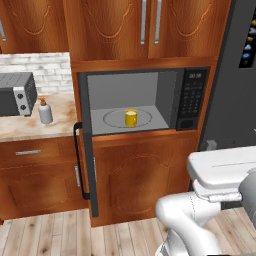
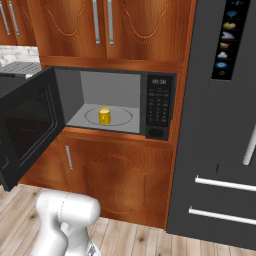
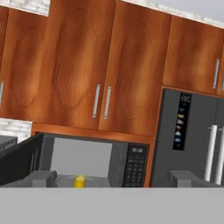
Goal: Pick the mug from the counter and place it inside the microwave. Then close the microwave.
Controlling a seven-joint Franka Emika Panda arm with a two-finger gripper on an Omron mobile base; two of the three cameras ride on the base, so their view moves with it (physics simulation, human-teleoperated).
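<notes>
The mug [image 1: 131, 118] sits on the turntable inside the microwave [image 1: 192, 97], ahead of the empty, spread-open gripper [image 3: 112, 177]. Next, sweep the door [image 2: 27, 125] shut with a steady push near its handle edge.

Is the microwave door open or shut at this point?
Open. The microwave door is swung wide to the left, leaving the grey inside bare to view, with the yellow mug standing upright on the glass turntable.
</notes>
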